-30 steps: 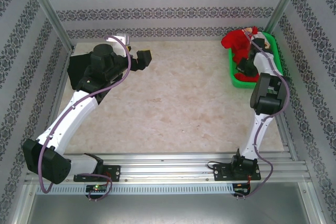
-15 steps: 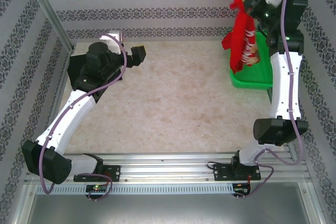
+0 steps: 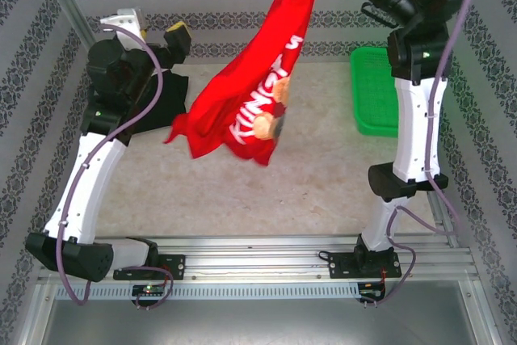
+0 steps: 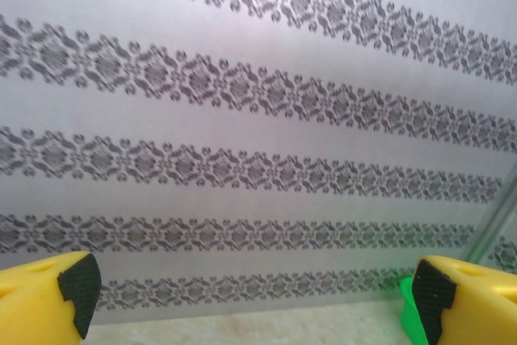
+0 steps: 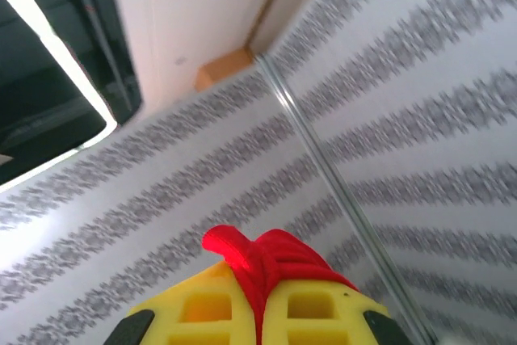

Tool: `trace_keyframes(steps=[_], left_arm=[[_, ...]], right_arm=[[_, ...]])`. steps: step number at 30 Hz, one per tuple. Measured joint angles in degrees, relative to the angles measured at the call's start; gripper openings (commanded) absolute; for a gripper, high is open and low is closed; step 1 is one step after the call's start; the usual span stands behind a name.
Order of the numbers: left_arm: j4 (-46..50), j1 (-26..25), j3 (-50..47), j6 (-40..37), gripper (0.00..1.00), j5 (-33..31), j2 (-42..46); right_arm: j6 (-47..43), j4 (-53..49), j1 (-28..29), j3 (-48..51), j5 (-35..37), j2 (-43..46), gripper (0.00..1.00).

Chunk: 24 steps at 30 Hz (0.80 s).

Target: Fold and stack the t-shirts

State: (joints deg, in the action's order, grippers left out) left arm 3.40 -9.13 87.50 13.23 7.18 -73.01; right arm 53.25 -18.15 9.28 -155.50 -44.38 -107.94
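Top external: right gripper (image 5: 257,313), clamped on red t-shirt (image 3: 242,111), had lifted it from basket (image 3: 376,94) at 2 o'clock to hang mid-table, ready for spreading. Left gripper (image 4: 250,288) jaws apart; black t-shirt (image 3: 166,98) at 10 o'clock.

I see the green plastic basket (image 3: 378,90) sitting at the far right of the beige marbled tabletop (image 3: 323,175), close to the back wall. Grey wallpaper (image 3: 202,6) with dark ornamental bands lines the enclosure. Metal posts (image 3: 71,14) stand at its far corners, and an aluminium rail (image 3: 258,250) runs along the near edge.
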Motion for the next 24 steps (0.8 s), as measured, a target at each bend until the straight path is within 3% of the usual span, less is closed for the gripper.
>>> trace_keyframes(steps=[6,12,18,20,22,24], left_arm=[[0.22,-0.94,-3.10,-0.24,1.00,2.36,2.73],[5.79,-11.32,-6.67,-1.25,1.00,0.02,-1.68],[13.05,-18.73,-9.01,0.42,1.00,-2.86,-9.97],[14.82,-19.80,-9.01,1.73,1.00,-3.61,-12.41],[16.41,-20.35,-8.96,3.08,1.00,-4.52,-14.71],[18.36,-20.57,-8.37,4.11,1.00,-5.38,-17.42]], right_arm=[[-7.87,0.00,-1.99,43.50,3.69,9.35,0.00],[-11.32,-0.15,-7.76,73.99,7.43,8.41,0.00],[-14.29,-0.55,-11.58,85.83,10.51,11.43,0.00],[-15.41,-1.07,-12.48,86.84,11.39,12.81,0.10],[-16.48,-1.25,-12.94,86.84,12.00,13.29,0.27],[-17.81,-1.97,-12.92,86.84,12.44,13.29,0.33]])
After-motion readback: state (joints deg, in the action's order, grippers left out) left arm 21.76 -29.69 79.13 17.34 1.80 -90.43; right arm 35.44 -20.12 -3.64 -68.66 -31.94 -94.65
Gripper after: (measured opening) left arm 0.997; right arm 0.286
